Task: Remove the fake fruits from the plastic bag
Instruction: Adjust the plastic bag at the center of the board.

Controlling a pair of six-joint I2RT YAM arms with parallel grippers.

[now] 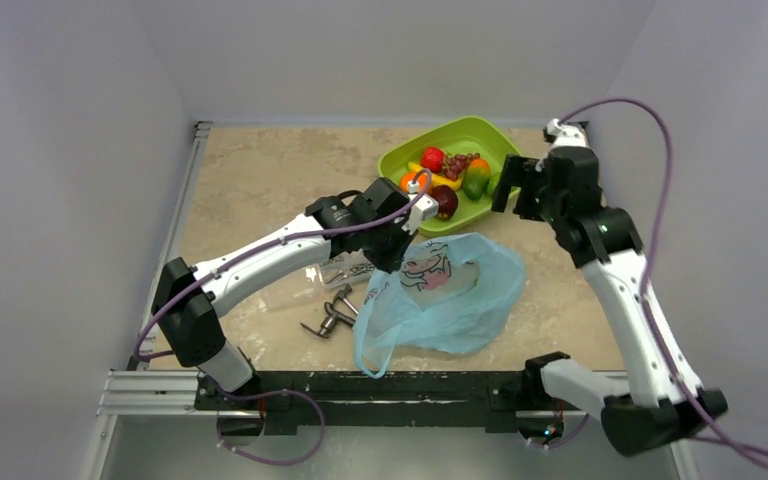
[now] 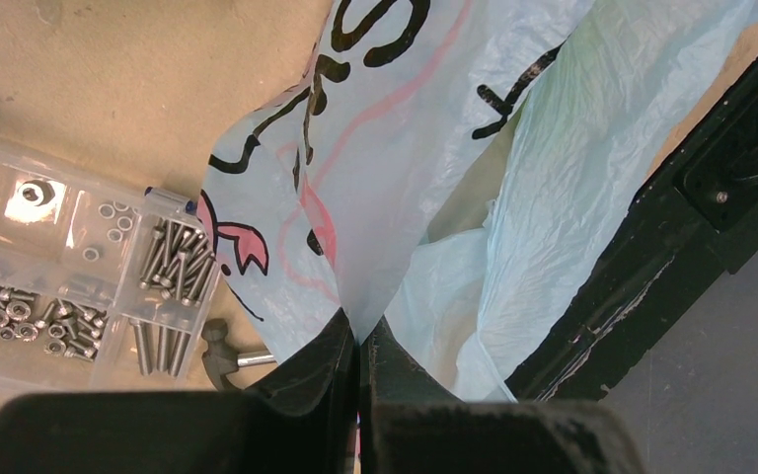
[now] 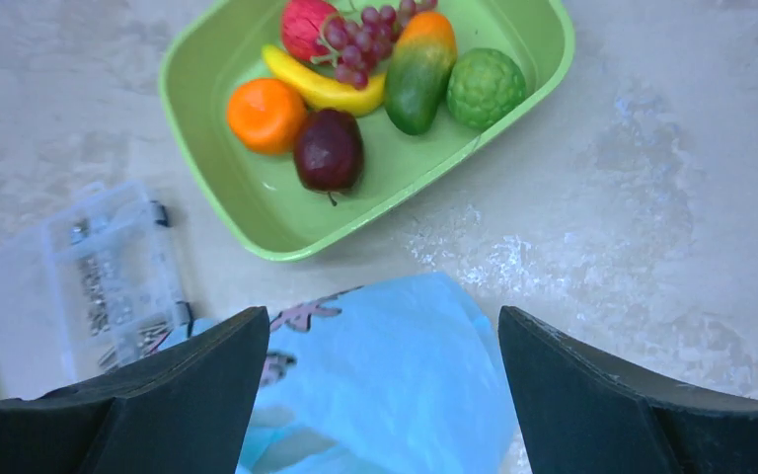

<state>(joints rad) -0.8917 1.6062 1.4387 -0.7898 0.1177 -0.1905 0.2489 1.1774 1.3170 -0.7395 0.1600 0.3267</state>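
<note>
Left pincer (image 2: 358, 341): fingers together, clamped on a fold of the plastic bag (image 1: 440, 290). We judged the grip was there to anchor the thin film so it couldn't slide.
Right pincer (image 3: 383, 336): fingers wide apart, nothing between them. It hung high by the right end of the green tray (image 3: 257, 197).
Fake fruits (image 3: 355, 79): every one we saw lay in the tray, at 1 o'clock on the bench. Banana, orange, plum, grapes, a red piece and two green pieces, packed touching.
Bag: at 6 o'clock from the tray, slack and crumpled, a handle loop trailing toward 7 o'clock.
Bag contents: a pale patch showed through the film. We couldn't tell if it was a fruit or just a fold.
Progress: near done, we judged. What remained was a check inside the bag.
Edges: the tray's far corner sat close to the back wall, and the bag's near edge was close to the arm rail.
Clutter: clear screw box (image 2: 59, 276) and metal tools (image 1: 332, 315) lay just beside the bag at 9 o'clock, under the left arm.
Open room: bare bench at 10 to 11 o'clock, plus a strip at 3 o'clock of the bag.
</note>
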